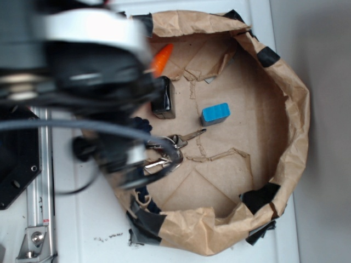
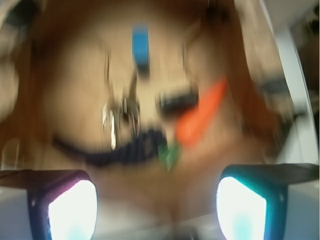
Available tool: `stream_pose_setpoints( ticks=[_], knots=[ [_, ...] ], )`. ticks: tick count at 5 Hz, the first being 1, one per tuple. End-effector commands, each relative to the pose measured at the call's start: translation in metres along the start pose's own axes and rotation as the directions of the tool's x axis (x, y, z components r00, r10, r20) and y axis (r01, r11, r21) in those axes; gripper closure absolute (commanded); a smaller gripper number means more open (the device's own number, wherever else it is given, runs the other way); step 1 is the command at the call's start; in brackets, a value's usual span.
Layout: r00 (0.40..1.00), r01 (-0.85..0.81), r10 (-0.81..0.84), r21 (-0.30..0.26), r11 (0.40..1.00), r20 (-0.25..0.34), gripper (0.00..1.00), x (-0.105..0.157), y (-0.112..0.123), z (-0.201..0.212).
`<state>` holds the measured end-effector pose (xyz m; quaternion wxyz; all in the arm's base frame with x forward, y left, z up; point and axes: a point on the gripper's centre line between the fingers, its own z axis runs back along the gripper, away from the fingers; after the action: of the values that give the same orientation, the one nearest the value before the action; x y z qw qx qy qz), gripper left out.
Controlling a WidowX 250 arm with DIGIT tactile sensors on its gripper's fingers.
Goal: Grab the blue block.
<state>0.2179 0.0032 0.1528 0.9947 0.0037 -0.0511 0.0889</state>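
Note:
The blue block [image 1: 215,114] lies flat on the brown paper floor of the paper-walled bin [image 1: 290,109], right of centre. In the wrist view, which is motion-blurred, the blue block [image 2: 140,44] sits far ahead near the top. My gripper [image 2: 156,210] is open, with two glowing white pads [image 2: 70,210] spread wide at the bottom corners and nothing between them. It hovers well short of the block, above the bin's near edge. In the exterior view my blurred arm [image 1: 93,82] covers the bin's left side, and the fingers cannot be made out there.
A glossy black box [image 1: 163,98] and an orange carrot [image 1: 162,59] lie left of the block. A bunch of keys [image 1: 175,143] and a dark braided rope [image 2: 120,150] lie between me and the block. Crumpled paper walls with black tape ring the bin.

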Motion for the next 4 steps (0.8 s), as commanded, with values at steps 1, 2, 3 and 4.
stream_pose_setpoints(
  ticks=[1, 2, 3, 4],
  knots=[
    [1.000, 0.004, -0.004, 0.020, 1.000, -0.004, 0.00, 0.049, -0.010, -0.044],
    [0.999, 0.035, -0.034, 0.034, 0.999, -0.017, 0.00, 0.074, -0.028, -0.071],
    [0.998, 0.053, -0.052, 0.045, 0.998, -0.036, 0.00, 0.108, -0.046, -0.105],
    [0.991, 0.032, -0.028, 0.023, 0.999, -0.134, 1.00, 0.121, -0.060, -0.144]
  ],
)
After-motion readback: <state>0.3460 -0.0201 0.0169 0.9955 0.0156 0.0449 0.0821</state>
